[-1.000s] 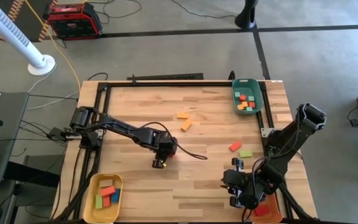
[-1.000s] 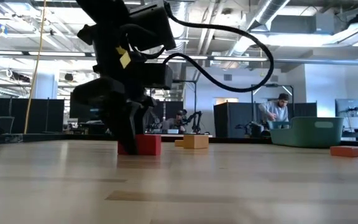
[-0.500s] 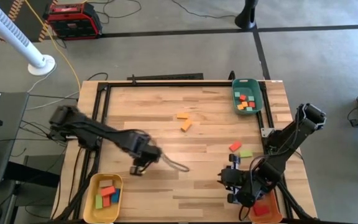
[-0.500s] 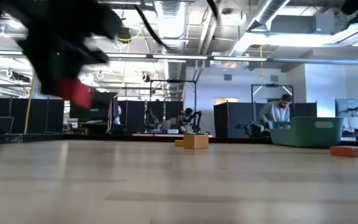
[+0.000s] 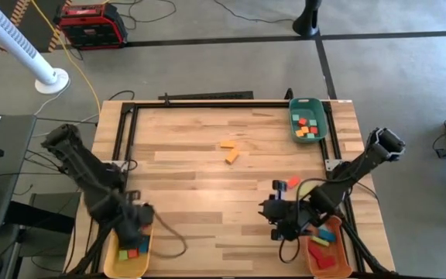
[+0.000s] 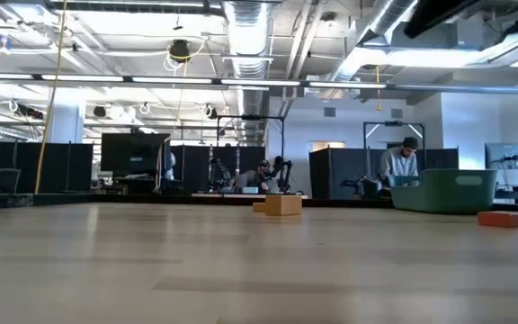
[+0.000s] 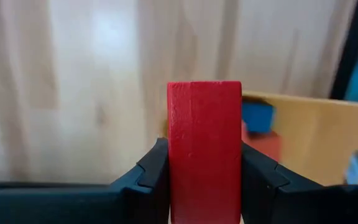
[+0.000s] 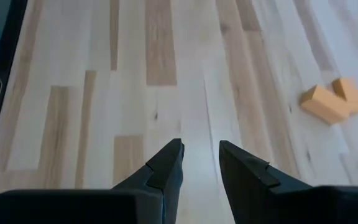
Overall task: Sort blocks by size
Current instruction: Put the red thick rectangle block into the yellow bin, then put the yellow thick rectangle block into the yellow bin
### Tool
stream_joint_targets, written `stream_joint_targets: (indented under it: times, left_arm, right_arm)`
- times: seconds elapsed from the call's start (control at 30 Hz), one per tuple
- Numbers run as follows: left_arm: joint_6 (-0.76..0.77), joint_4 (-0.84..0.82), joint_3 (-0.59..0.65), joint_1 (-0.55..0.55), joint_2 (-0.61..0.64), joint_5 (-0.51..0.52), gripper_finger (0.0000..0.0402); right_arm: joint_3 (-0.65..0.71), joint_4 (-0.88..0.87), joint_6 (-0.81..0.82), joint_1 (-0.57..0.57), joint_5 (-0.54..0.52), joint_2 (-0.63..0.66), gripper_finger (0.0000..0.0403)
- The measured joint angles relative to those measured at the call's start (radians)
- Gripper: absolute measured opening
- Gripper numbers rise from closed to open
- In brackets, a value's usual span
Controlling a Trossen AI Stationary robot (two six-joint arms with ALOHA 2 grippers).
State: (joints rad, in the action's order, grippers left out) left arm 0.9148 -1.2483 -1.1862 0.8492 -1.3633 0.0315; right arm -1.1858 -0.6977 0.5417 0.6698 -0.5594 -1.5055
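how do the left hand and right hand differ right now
The left hand is shut on a red block, while the right hand holds nothing and its fingers stand slightly apart. In the high view, the left hand is over the yellow tray at the table's near left corner; the right hand is over bare wood beside the orange tray. Both are dark and two-fingered.

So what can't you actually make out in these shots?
- Left gripper, high view: its arm covers much of the yellow tray, so the blocks under it can't be counted.
- Red block, left wrist view: its lower end runs off the picture edge.
- Blocks in the green tray, high view: too small to compare sizes.
- Green tray, low view: its wall hides the contents.
- Right gripper: empty, with a narrow gap between its fingers.
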Motion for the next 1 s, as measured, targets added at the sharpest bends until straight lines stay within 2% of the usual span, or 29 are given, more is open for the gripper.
stream_joint_targets:
  times: [0.2, 0.33, 0.67, 1.0]
  left_arm:
    - [0.243, 0.013, 0.001, 0.178, -0.065, 0.0, 0.0127]
    - [0.318, 0.065, 0.001, 0.249, -0.127, 0.0, 0.013]
    - [0.396, 0.112, 0.001, 0.303, -0.257, 0.014, 0.0139]
    - [0.484, 0.107, 0.001, 0.326, -0.234, 0.072, 0.0196]
  right_arm:
    - [0.0, 0.07, -0.088, -0.04, 0.005, 0.0, 0.0136]
    - [0.0, 0.092, -0.111, -0.056, 0.01, 0.0, 0.0136]
    - [0.0, 0.108, -0.133, -0.074, 0.01, 0.0, 0.0136]
    - [0.0, 0.108, -0.132, -0.073, 0.01, 0.0, 0.0136]
